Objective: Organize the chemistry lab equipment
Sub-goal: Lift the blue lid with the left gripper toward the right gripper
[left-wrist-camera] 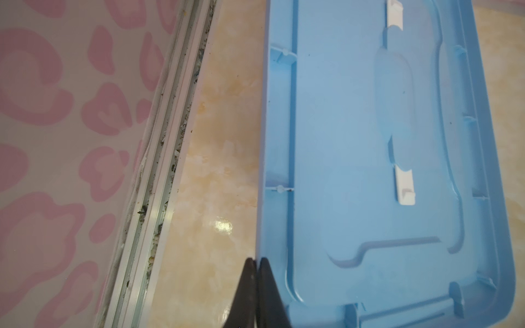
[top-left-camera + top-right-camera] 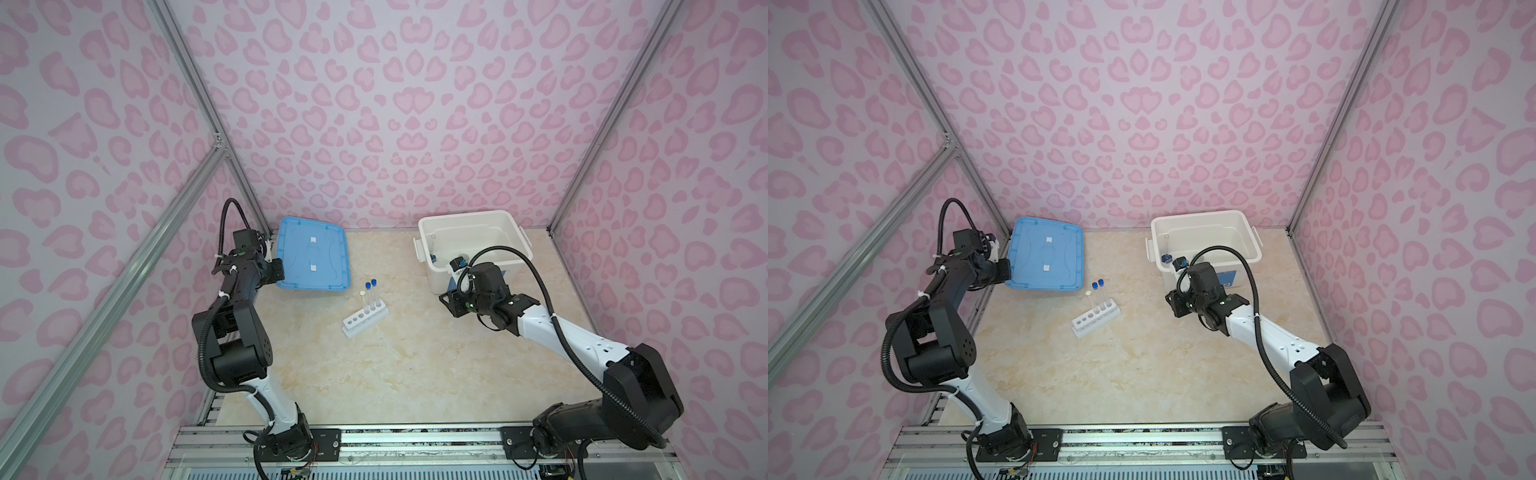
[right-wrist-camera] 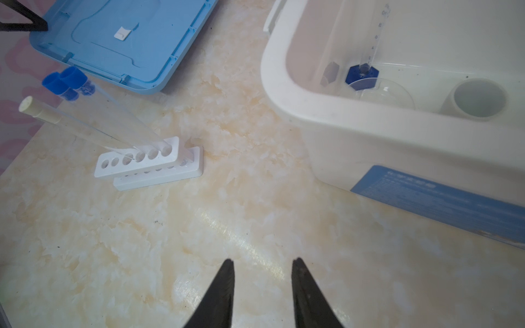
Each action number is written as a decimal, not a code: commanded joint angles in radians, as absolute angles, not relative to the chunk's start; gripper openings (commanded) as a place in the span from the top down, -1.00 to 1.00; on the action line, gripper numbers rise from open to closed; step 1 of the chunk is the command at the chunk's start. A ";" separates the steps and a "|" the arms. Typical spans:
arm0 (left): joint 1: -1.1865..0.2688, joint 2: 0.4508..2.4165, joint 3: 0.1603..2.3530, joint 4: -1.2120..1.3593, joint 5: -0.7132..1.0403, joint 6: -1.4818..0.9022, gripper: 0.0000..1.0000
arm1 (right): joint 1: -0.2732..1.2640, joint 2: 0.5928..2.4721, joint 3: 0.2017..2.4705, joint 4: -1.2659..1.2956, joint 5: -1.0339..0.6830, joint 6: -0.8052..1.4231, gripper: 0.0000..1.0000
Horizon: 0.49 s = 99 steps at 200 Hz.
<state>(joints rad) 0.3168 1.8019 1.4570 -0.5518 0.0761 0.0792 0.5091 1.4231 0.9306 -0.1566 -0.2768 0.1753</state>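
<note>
Your left gripper is clamped tight on the rim of the blue lid, 10 o'clock. Your right gripper has its jaws apart, empty, beside the white bin, 2 o'clock. Three test tubes stand in the rack, table centre. The cylinder, petri dish and cup are inside the bin.

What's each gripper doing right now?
Left gripper: closed on the rim of the blue lid.
Right gripper: open, holding nothing.
</note>
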 commanded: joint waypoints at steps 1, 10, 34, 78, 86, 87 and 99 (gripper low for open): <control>0.318 1.728 1.462 -0.559 0.124 0.048 0.92 | 0.524 1.433 0.947 -0.147 -0.260 0.176 0.30; 0.318 1.702 1.471 -0.572 0.127 0.045 0.92 | 0.529 1.434 0.952 -0.147 -0.261 0.173 0.30; 0.318 1.642 1.511 -0.620 0.142 0.039 0.92 | 0.527 1.444 0.959 -0.117 -0.310 0.190 0.30; 0.317 1.504 1.540 -0.663 0.173 0.028 0.92 | 0.519 1.446 1.027 -0.065 -0.451 0.223 0.22; 0.316 1.477 1.544 -0.667 0.191 0.023 0.92 | 0.517 1.441 1.047 -0.051 -0.483 0.226 0.17; 0.316 1.474 1.544 -0.666 0.193 0.022 0.92 | 0.516 1.441 1.049 -0.051 -0.488 0.225 0.16; 0.316 1.437 1.547 -0.668 0.232 0.016 0.92 | 0.512 1.440 1.086 -0.044 -0.536 0.224 0.10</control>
